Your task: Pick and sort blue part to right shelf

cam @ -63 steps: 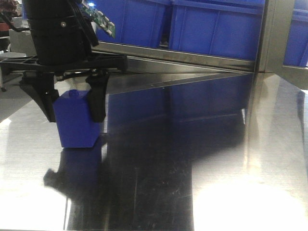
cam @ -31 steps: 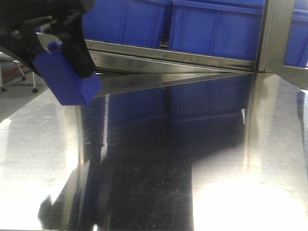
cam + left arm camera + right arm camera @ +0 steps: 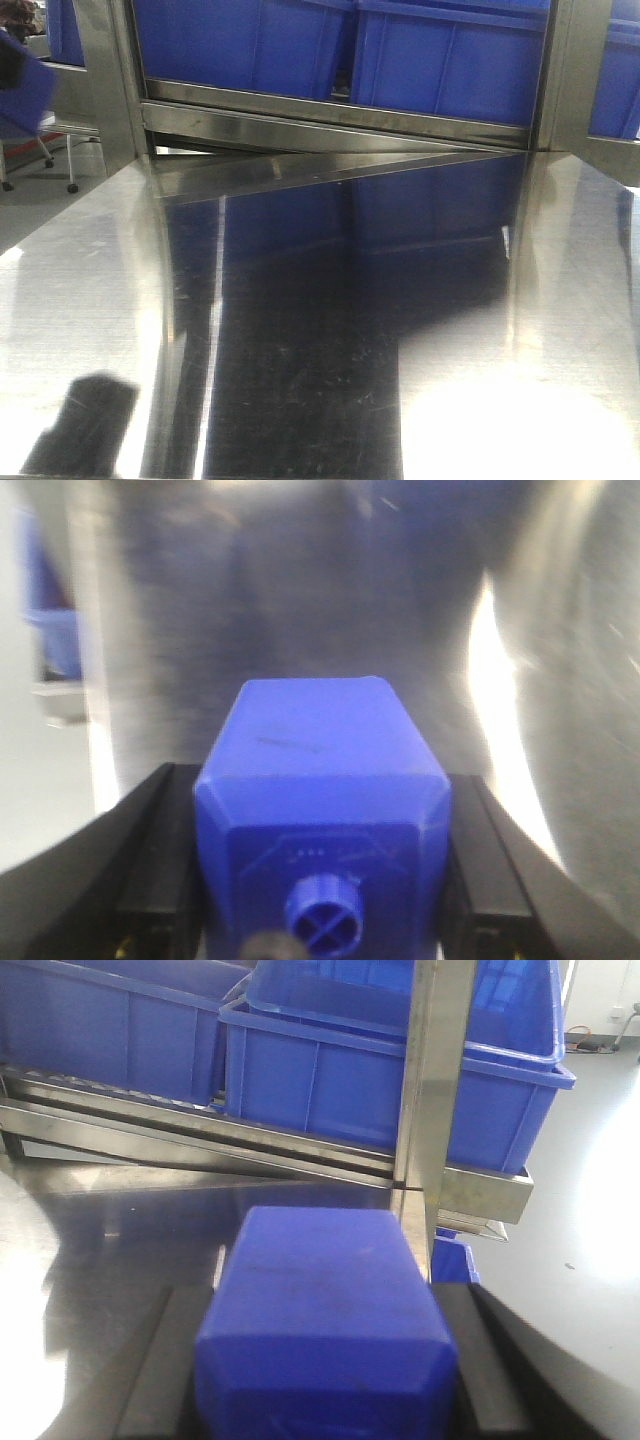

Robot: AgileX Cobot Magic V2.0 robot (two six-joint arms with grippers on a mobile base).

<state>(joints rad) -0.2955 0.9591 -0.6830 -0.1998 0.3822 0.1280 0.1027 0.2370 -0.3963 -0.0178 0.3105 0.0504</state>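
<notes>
In the right wrist view the blue part [image 3: 322,1290], a deep-blue block with sloped shoulders, sits between the black fingers [image 3: 165,1360] of my right gripper [image 3: 325,1305], which is shut on it; its cap end is hidden. In the left wrist view my left gripper [image 3: 318,815] is shut on a different blue block with a small round knob [image 3: 320,760], held above the steel table. In the front view only a blurred corner of that knobbed block [image 3: 22,95] shows at the far left edge.
A shiny steel table [image 3: 330,330] fills the front view. Behind it a steel shelf rail [image 3: 340,115] carries large blue bins [image 3: 440,60]. A vertical steel post [image 3: 435,1110] stands just beyond the right gripper, with blue bins [image 3: 330,1070] behind it.
My left gripper has lifted the knobbed blue block off the table, tilted it, and carried it up and to the left, almost out of the front view.
</notes>
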